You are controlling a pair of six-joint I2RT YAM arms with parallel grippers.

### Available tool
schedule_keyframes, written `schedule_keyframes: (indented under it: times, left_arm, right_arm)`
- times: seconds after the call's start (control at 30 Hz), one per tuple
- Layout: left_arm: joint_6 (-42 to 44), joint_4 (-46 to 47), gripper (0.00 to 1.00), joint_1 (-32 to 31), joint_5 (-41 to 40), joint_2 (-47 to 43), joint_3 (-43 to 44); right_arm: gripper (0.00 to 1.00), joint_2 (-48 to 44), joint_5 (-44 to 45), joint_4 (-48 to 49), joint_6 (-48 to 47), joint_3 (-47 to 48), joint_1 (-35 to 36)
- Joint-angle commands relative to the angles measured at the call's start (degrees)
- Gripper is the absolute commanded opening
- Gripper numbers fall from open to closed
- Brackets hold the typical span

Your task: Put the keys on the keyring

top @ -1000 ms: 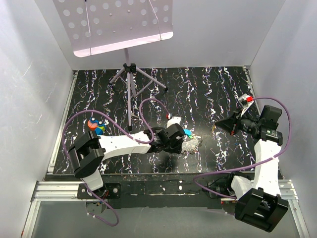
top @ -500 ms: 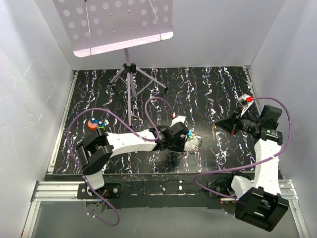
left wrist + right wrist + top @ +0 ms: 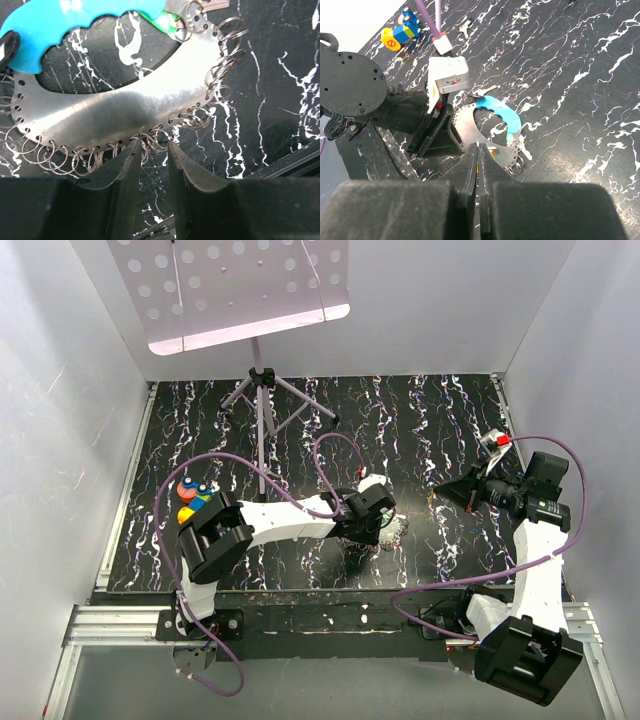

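The keyring holder is a crescent metal plate (image 3: 115,110) edged with several split rings (image 3: 220,55); a bright blue plastic grip (image 3: 75,20) lies along its inner curve. It lies on the table near the front middle (image 3: 397,530). My left gripper (image 3: 153,150) is open with a narrow gap, its tips at the plate's ringed edge; it also shows in the top view (image 3: 383,523). My right gripper (image 3: 479,150) is shut on the yellow-orange key (image 3: 477,142), thin blade up, held above the table right of the plate (image 3: 437,496). I cannot pick out the blue key.
A music stand's tripod (image 3: 262,390) stands at the back middle. A colourful toy (image 3: 192,494) sits at the left, also in the right wrist view (image 3: 402,30). The small red-and-white thing at the right is the camera mount on my right wrist. White walls close in three sides.
My left arm has swung its gripper to the right, up to the plate's ringed edge. My right arm and the key it holds have not moved.
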Motion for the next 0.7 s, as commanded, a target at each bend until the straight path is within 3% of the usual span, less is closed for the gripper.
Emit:
schedule_keyframes:
  times: [0.0,0.4,0.67]
  left_arm:
    - [1.1,-3.6,0.27,0.3,-2.2,-0.4,2.7]
    - [1.4,-4.2,0.25,0.3,0.0,1.4,4.9]
    - [1.5,1.3,0.25,0.3,-3.4,-5.3,-1.2]
  right_arm:
    - [0.01,-0.1,-1.8,1.1,-0.9,-0.3,-0.4]
    - [0.01,0.1,-1.9,0.9,-0.9,-0.2,-0.4]
    - [0.01,-0.2,-1.9,0.5,-1.2,-0.1,-0.4]
